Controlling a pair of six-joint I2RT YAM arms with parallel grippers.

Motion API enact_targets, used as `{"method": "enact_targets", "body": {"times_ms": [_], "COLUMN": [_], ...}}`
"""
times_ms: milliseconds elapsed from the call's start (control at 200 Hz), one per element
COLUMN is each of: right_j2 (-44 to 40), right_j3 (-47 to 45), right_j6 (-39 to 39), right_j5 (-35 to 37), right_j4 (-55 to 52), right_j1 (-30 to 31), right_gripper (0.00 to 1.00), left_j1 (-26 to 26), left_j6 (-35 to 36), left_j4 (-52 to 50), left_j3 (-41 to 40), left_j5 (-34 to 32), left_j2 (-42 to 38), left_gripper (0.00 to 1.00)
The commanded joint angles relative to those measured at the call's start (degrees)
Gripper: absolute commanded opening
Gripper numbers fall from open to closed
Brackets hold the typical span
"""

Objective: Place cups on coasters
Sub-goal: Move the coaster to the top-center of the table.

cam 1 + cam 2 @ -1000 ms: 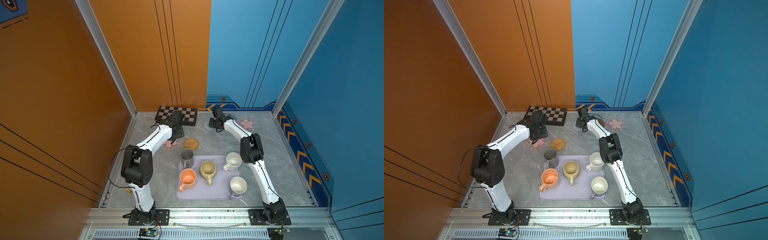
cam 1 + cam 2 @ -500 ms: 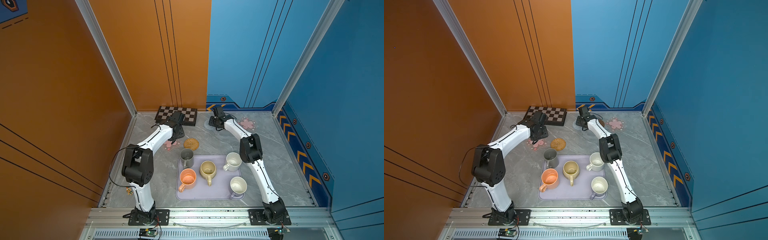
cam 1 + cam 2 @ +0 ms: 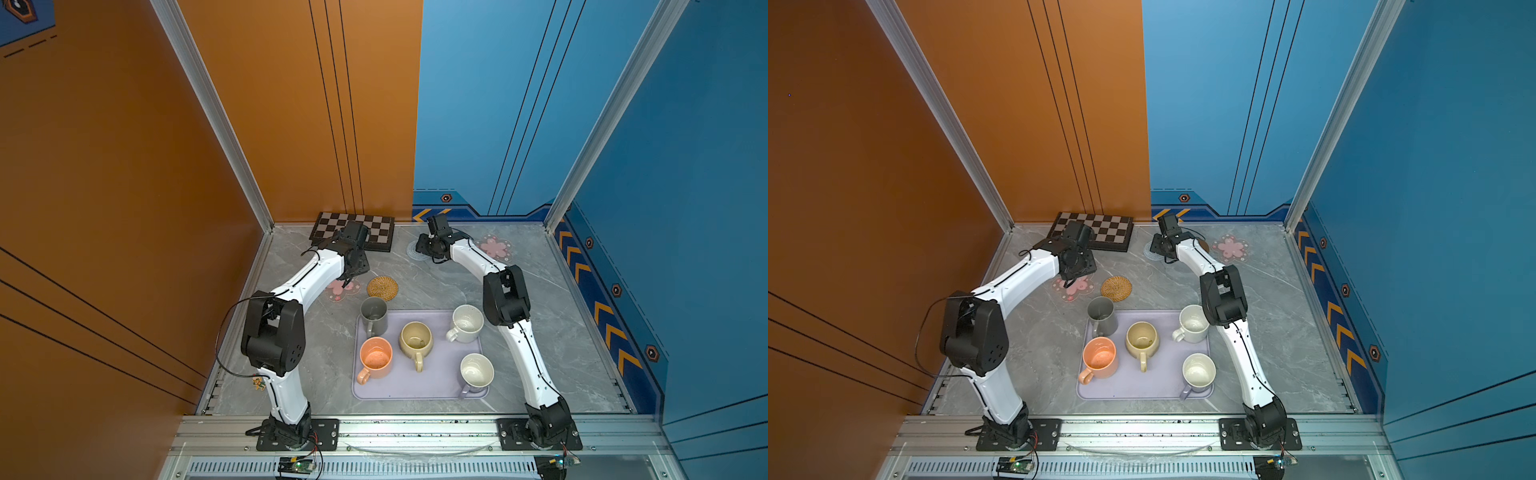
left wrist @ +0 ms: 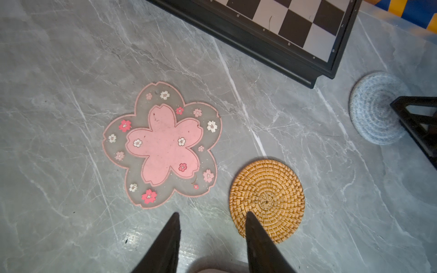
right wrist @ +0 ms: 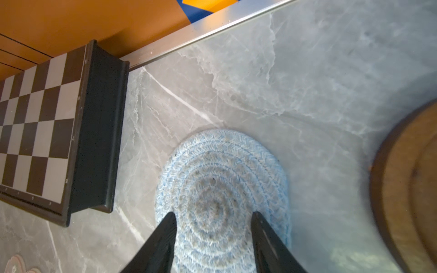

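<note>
You've got a grey marble tabletop (image 3: 561, 316) with a large lavender rounded-square tray (image 3: 440, 382) near the front and a black-and-grey chequered board (image 3: 380, 232) at the back wall.

All five mugs sit upright on the tray, none on a coaster:
- tall grey cylinder mug (image 3: 373, 316), far left corner
- orange mug (image 3: 375, 358), near left
- rounded beige-yellow mug (image 3: 416, 340), middle
- speckled white mug (image 3: 467, 323), far right
- lavender mug with white inside (image 3: 476, 371), near right

The coasters lie flat and bare behind the tray:
- translucent pink-flower mat (image 4: 163, 144), partly under the left arm in both top views
- woven tan rattan round (image 3: 382, 287) just beside it, close to the grey mug
- second pink-flower mat (image 3: 494, 246) at back right
- pale-blue spiral round (image 5: 220, 177) near the board's corner
- dark-brown wooden disc (image 5: 411, 189) beside that, mostly hidden by the right arm from above

Left hand (image 4: 212, 214): released, fingers apart with nothing between them, over bare tabletop between the flower mat and the rattan round. One fingertip overlaps the rattan edge in the wrist view.

Right hand (image 5: 214, 214): released, fingers spread over the blue spiral round, which lies flat and is not pinched.
</note>
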Motion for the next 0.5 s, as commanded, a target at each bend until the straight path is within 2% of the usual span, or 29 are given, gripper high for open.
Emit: {"method": "enact_targets", "body": {"times_ms": [0, 496], "right_j2": [-6.90, -23.65], "right_j3": [-2.73, -21.59], "right_j6": [-0.68, -6.14], "right_j5": [-1.26, -0.37], "right_j4": [0.60, 0.78], "right_j1": [0.39, 0.78], "right_gripper": [0.54, 0.55], "left_j1": [-0.59, -1.29], "left_j6": [0.47, 0.08], "left_j4": [-0.08, -0.28], "left_j3": [-0.73, -5.01], "left_j5": [1.38, 2.07], "left_j2": [-2.90, -9.44], "left_gripper": [0.46, 0.48]}}
